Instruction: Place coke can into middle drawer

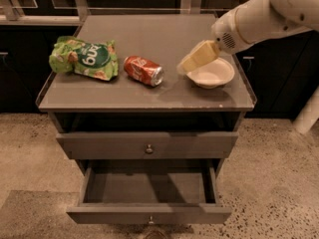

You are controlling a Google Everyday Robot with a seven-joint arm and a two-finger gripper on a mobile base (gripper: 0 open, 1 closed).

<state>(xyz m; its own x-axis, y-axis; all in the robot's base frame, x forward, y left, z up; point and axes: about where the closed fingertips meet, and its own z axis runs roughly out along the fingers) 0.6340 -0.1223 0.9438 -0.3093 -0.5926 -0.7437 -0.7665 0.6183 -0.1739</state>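
The coke can [143,70] lies on its side on the cabinet top [144,36], red with a silver end facing front right. My gripper [191,62] hangs over the top just right of the can, above the left rim of a white bowl [213,73], apart from the can and holding nothing. The middle drawer [149,214] is the lower grey drawer. It is pulled out and its inside shows nothing in it.
A green crisp bag [84,58] lies left of the can. The upper grey drawer [147,146] with a round knob is closed. My white arm [269,16] reaches in from the upper right. Speckled floor surrounds the cabinet.
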